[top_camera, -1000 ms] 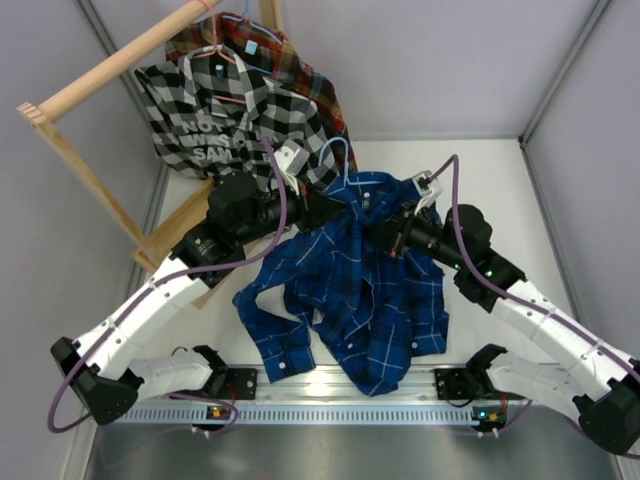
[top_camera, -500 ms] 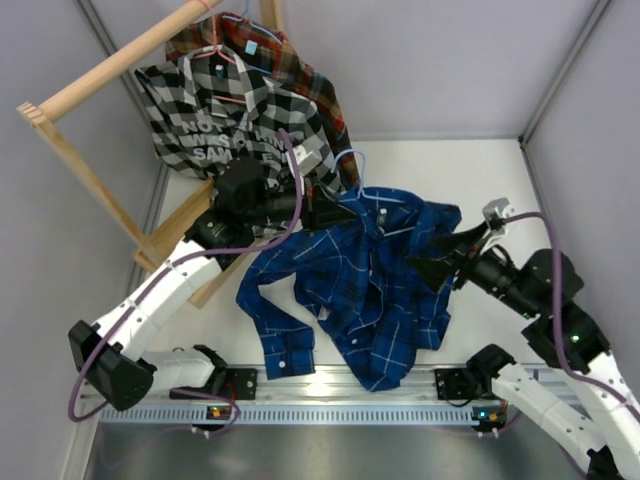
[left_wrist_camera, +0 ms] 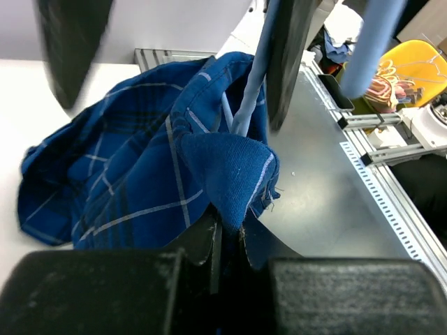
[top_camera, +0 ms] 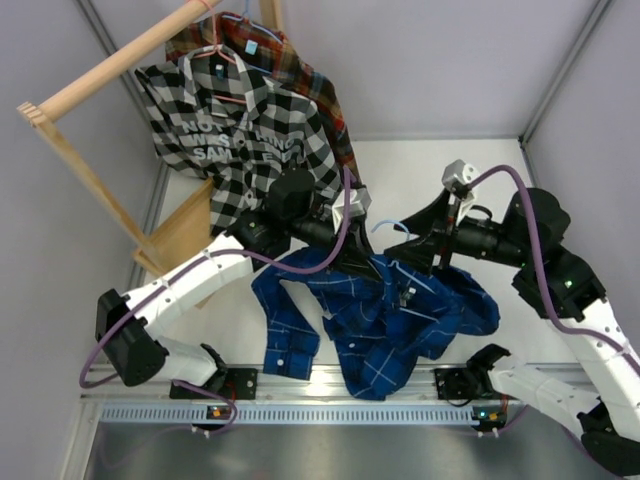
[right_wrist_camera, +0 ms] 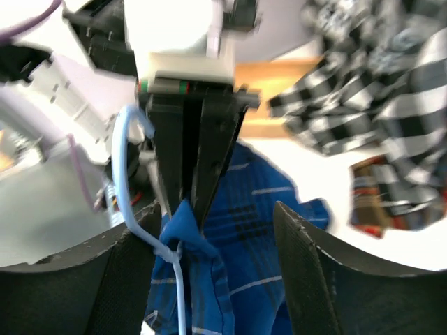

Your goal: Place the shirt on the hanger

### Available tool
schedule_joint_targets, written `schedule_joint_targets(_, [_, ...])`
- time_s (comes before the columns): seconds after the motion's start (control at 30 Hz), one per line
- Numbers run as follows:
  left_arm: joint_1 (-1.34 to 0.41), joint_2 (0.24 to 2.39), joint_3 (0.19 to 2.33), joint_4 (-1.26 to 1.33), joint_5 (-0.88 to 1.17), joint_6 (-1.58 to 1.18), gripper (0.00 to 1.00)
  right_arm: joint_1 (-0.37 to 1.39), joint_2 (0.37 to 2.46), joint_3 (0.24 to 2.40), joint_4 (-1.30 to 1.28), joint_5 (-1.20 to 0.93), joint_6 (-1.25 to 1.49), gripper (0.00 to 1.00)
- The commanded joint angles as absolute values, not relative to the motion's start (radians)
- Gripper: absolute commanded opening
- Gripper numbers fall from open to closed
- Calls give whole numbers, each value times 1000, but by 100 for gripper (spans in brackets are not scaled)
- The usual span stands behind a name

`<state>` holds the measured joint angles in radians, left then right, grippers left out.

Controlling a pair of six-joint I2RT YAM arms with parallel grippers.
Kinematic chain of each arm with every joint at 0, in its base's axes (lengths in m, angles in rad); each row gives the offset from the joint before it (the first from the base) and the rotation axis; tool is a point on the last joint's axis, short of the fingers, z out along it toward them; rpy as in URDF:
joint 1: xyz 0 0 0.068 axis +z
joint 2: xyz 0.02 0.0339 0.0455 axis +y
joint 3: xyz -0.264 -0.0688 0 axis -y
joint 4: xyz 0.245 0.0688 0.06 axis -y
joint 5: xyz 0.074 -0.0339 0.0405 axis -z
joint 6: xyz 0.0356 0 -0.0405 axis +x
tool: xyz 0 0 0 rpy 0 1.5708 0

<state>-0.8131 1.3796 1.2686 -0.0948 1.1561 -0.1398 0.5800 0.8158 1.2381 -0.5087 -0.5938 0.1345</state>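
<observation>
The dark blue plaid shirt (top_camera: pixel 385 315) hangs bunched from its collar over the near middle of the table. My left gripper (top_camera: pixel 368 220) is shut on a fold of that collar (left_wrist_camera: pixel 234 167). The thin light-blue hanger (top_camera: pixel 386 222) pokes its hook out beside the pinch, and its wire (left_wrist_camera: pixel 250 94) runs down into the cloth. My right gripper (top_camera: pixel 402 236) faces the left one with its fingers (right_wrist_camera: pixel 314 272) spread open on either side of the pinched fold (right_wrist_camera: pixel 183 222) and the hook (right_wrist_camera: pixel 124 164). It holds nothing.
A wooden rack (top_camera: pixel 110 70) leans at the back left. It carries a black-and-white checked shirt (top_camera: pixel 240 130) over a red-brown plaid one (top_camera: pixel 295 60). A metal rail (top_camera: pixel 330 410) runs along the table's near edge by the arm bases.
My right gripper has opened and let go of the shirt, pulled back, then swung round to face the left one. The left arm has carried collar and hanger rightwards and nearer, dragging the shirt along.
</observation>
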Motion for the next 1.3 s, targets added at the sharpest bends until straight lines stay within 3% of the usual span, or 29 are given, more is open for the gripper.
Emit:
schedule_joint_targets(0.0, [-807,1384,1325,-48,1262,-98,0,580,808,1235,-463,-753,126,60])
schedule_joint_targets(0.1, [-807,1400,1336,-48,1279,-113,0,580,805,1226,-414,-802,140,40])
schedule_joint_targets(0.23, [-807,1433,1351,-48,1273,-132,0,580,804,1198,-361,-842,158,30])
schedule_joint_targets(0.37, [-807,1433,1367,-46,1227,-158,0,581,801,1152,-319,-845,155,1])
schedule_joint_targets(0.4, [-805,1430,1371,-58,1209,-156,3,580,798,1146,-319,-830,149,0])
schedule_joint_targets(0.43, [-807,1424,1384,-80,1147,-149,14,580,787,1144,-319,-783,149,0])
schedule_joint_targets(0.47, [-805,1405,1391,-106,1096,-120,45,580,779,1140,-319,-752,150,0])
schedule_joint_targets(0.5, [-805,1388,1393,-144,1038,-111,64,580,756,1140,-321,-714,150,0])
schedule_joint_targets(0.53, [-805,1370,1393,-165,975,-97,98,580,743,1141,-328,-612,155,0])
schedule_joint_targets(0.7, [-810,1118,1307,-207,328,-49,98,578,700,1219,-458,-244,167,0])
schedule_joint_targets(0.9, [-831,859,1007,-143,-61,-69,98,578,652,1322,-541,-101,138,0])
schedule_joint_targets(1.1, [-857,788,798,-39,-225,-146,98,580,678,1430,-607,-106,121,0])
schedule_joint_targets(1.23, [-857,868,762,60,-82,-184,98,578,686,1471,-621,-129,123,0])
schedule_joint_targets(1.27, [-857,903,755,81,-57,-193,94,580,689,1477,-624,-129,123,0])
